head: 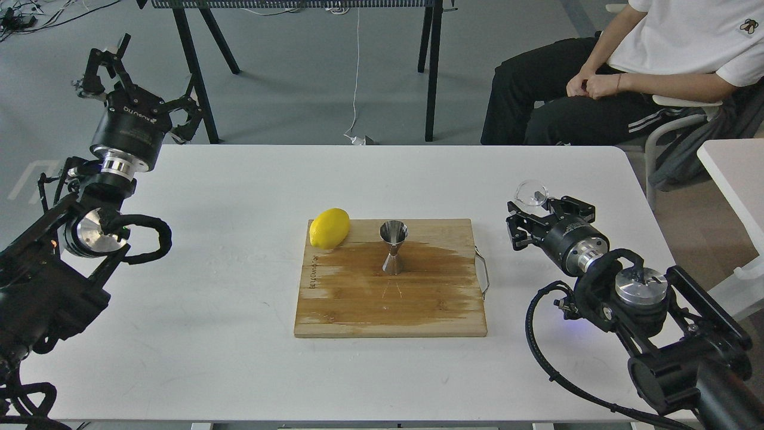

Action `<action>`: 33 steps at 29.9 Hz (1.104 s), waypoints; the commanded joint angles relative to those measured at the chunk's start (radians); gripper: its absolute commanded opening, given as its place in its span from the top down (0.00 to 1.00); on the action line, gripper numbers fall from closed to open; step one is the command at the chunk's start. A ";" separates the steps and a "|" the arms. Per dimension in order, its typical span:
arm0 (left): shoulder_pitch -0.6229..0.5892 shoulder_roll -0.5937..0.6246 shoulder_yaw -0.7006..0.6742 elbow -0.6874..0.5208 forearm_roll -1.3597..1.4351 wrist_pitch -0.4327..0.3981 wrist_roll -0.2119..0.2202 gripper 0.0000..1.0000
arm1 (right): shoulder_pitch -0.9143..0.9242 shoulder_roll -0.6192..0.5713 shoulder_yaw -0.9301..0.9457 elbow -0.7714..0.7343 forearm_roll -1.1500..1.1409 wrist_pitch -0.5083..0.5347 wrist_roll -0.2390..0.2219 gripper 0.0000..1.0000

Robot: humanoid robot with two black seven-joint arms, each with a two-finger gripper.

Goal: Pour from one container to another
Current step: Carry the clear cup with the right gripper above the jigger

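Right arm (656, 310) is sitting nearest; right gripper (525, 215) is pinching the glass cup (531, 192), at 3 o'clock of the jigger (393, 246) on the board (391, 310). Tip slowly, centred over its mouth. Lemon (329, 228) at 9 o'clock. Left gripper (128, 77) is hanging released.

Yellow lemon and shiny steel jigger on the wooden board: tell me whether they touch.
Apart. The head view shows bare wooden board between the yellow lemon at the back-left corner and the shiny steel hourglass jigger standing upright mid-board.
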 commanded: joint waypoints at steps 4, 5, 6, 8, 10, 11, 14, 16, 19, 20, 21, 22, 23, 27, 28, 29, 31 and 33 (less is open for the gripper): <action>0.003 0.006 -0.003 0.000 0.000 0.000 0.000 0.00 | 0.131 0.016 -0.155 0.019 -0.201 -0.072 0.002 0.73; 0.003 0.006 -0.004 0.000 0.000 0.000 0.000 0.00 | 0.143 0.027 -0.185 0.019 -0.226 -0.072 0.003 0.73; 0.003 0.008 -0.004 0.000 0.000 0.000 0.000 0.00 | 0.154 0.039 -0.210 0.021 -0.250 -0.073 0.005 0.74; 0.005 0.009 -0.006 0.000 0.000 0.000 -0.002 0.00 | 0.175 0.066 -0.258 0.019 -0.316 -0.076 0.005 0.74; 0.006 0.014 -0.006 0.000 0.000 0.000 -0.003 0.00 | 0.183 0.073 -0.288 0.019 -0.379 -0.078 0.006 0.74; 0.008 0.017 -0.006 0.000 0.000 0.000 -0.003 0.00 | 0.183 0.076 -0.296 0.021 -0.407 -0.078 0.005 0.74; 0.008 0.022 -0.006 0.002 0.000 0.000 -0.003 0.00 | 0.184 0.089 -0.316 0.021 -0.453 -0.078 0.005 0.74; 0.008 0.022 -0.008 0.000 0.000 0.000 -0.003 0.00 | 0.186 0.089 -0.341 0.021 -0.485 -0.078 0.005 0.75; 0.008 0.023 -0.008 0.002 0.000 0.000 -0.002 0.00 | 0.186 0.089 -0.373 0.021 -0.556 -0.087 0.006 0.75; 0.008 0.023 -0.008 0.002 0.000 -0.002 -0.002 0.00 | 0.186 0.089 -0.384 0.022 -0.585 -0.099 0.006 0.75; 0.008 0.023 -0.008 0.002 0.000 0.000 -0.002 0.00 | 0.186 0.090 -0.394 0.022 -0.611 -0.107 0.006 0.74; 0.006 0.023 -0.008 0.002 0.001 0.000 -0.002 0.00 | 0.186 0.090 -0.407 0.022 -0.634 -0.108 0.006 0.74; 0.006 0.023 -0.008 0.002 0.000 0.000 -0.002 0.00 | 0.187 0.093 -0.419 0.021 -0.654 -0.110 0.008 0.74; 0.006 0.022 -0.006 0.002 0.000 0.000 -0.002 0.00 | 0.200 0.102 -0.462 0.022 -0.686 -0.111 0.009 0.74; 0.006 0.022 -0.006 0.002 0.001 0.000 -0.002 0.00 | 0.203 0.102 -0.470 0.021 -0.692 -0.111 0.009 0.74; 0.006 0.023 -0.006 0.002 0.001 0.000 -0.002 0.00 | 0.207 0.102 -0.476 0.021 -0.703 -0.111 0.011 0.74; 0.006 0.023 -0.006 0.003 0.001 -0.002 -0.002 0.00 | 0.217 0.102 -0.491 0.019 -0.737 -0.115 0.011 0.74; 0.006 0.025 -0.006 0.003 0.001 -0.002 -0.002 0.00 | 0.221 0.102 -0.506 0.019 -0.771 -0.122 0.011 0.74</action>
